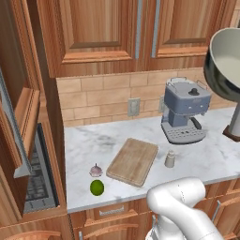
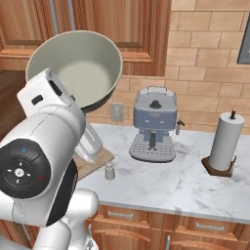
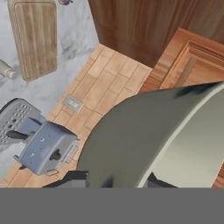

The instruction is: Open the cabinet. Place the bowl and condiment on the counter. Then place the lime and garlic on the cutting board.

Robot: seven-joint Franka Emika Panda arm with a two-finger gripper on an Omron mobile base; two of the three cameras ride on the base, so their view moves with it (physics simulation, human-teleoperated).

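Dark-sided bowl (image 2: 78, 66) is riding high at upper left, my gripper (image 3: 116, 178) pinching its rim, counter (image 2: 171, 183) waiting below.

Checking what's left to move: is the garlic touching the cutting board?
Apart. The left base view shows bare marble between the garlic and the cutting board.

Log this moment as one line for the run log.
gripper: shut on bowl, held high | condiment: on counter | lime, garlic: beside cutting board
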